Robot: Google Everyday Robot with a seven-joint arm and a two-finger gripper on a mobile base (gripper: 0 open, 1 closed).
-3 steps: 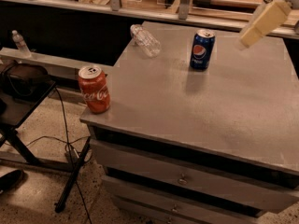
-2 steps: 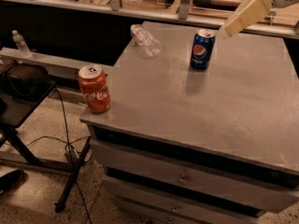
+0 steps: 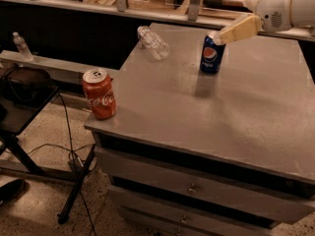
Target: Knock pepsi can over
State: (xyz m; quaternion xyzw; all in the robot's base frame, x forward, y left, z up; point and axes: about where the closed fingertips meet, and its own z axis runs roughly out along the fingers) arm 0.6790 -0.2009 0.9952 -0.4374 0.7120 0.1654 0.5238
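The pepsi can (image 3: 211,55) is dark blue with the round logo facing me. It stands on the far middle of the grey cabinet top (image 3: 236,112), upright. My gripper (image 3: 224,35) comes in from the upper right on a white arm. Its cream fingertip touches the can's silver top at its right edge.
A red Coca-Cola can (image 3: 99,93) stands upright at the front left corner of the top. A clear plastic bottle (image 3: 153,42) lies on its side at the far left. A black stand (image 3: 24,90) with cables is on the floor at left. A small bottle (image 3: 20,45) stands on a ledge behind.
My gripper has moved left and down from the right of the can until its tip reaches the can's top. The can still stands upright.
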